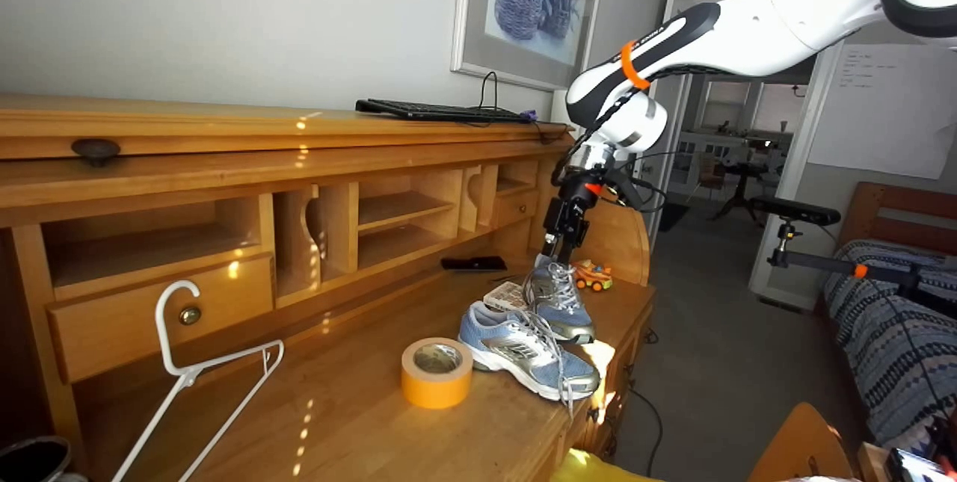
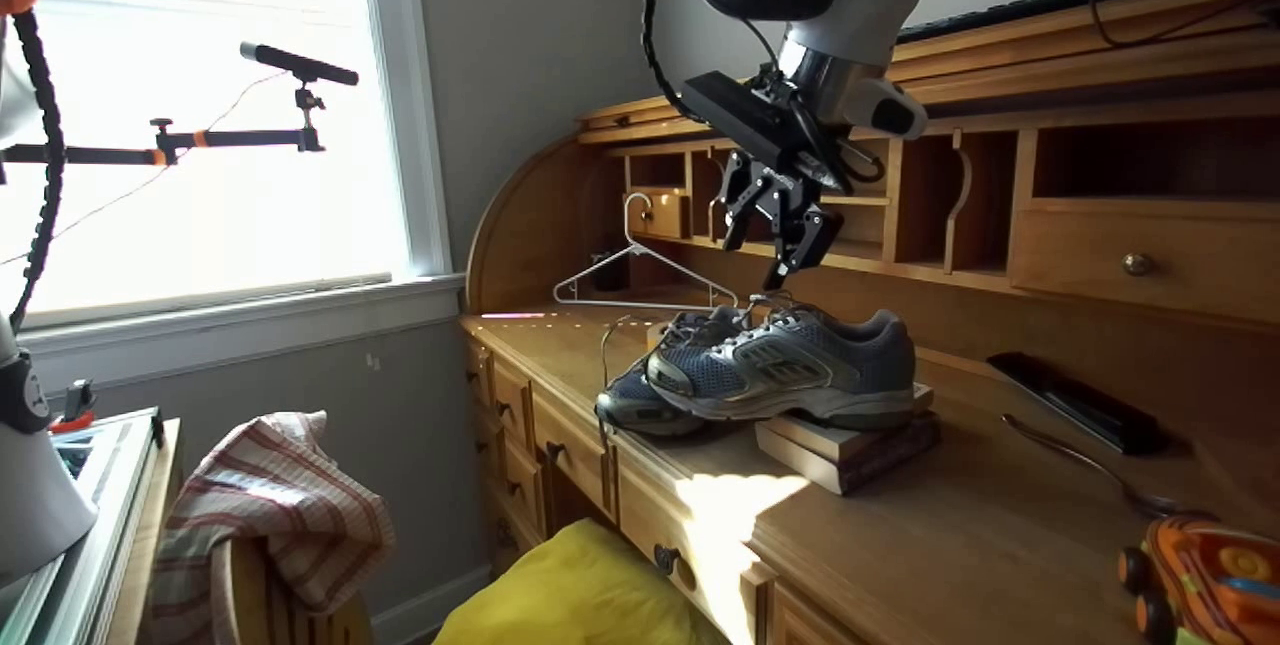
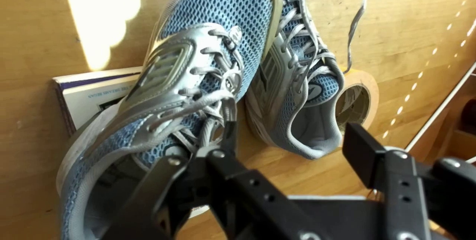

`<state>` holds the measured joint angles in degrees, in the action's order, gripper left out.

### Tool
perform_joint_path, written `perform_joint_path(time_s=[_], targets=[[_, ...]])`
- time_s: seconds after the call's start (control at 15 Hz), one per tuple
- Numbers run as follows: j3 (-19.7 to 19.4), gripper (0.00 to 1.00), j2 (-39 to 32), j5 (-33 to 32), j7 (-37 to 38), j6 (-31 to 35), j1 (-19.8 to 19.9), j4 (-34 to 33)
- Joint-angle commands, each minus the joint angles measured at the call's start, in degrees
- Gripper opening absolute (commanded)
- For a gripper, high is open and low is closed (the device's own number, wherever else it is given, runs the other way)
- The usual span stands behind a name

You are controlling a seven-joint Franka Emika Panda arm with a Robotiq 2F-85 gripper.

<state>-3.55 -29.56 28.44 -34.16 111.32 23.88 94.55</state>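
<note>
Two blue-and-silver running shoes sit on a wooden desk. One shoe [image 2: 800,365] [image 3: 178,69] rests with its heel on two stacked books [image 2: 840,450]; the second shoe [image 1: 523,351] [image 3: 301,95] lies flat beside it. My gripper [image 3: 292,137] hangs above them, pointing down, its jaws well apart. One fingertip [image 3: 230,132] reaches the laces of the raised shoe; whether it touches or hooks a lace I cannot tell. Between the fingers I see the heel opening of the flat shoe, lower down, and desk. In an exterior view the gripper [image 2: 755,260] stands just over the laces.
A roll of orange tape [image 1: 437,390] stands against the flat shoe. A white hanger [image 1: 187,375] leans by the desk's cubbies. Past the books lie a black flat object [image 2: 1080,403], a fork [image 2: 1075,455] and an orange toy car [image 2: 1220,575]. The desk hutch [image 1: 404,157] rises behind.
</note>
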Motion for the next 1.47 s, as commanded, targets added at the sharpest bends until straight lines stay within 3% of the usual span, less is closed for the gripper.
perform_joint_path(time_s=[0.0,0.73,1.4], targets=[[-0.71,0.73,0.61,-2.09,1.57,2.51,-1.08,1.12],[-0.36,0.74,0.07,-6.44,3.57,4.73,-2.24,2.30],[0.94,0.67,-0.76,-5.31,3.63,1.83,-2.12,1.91]])
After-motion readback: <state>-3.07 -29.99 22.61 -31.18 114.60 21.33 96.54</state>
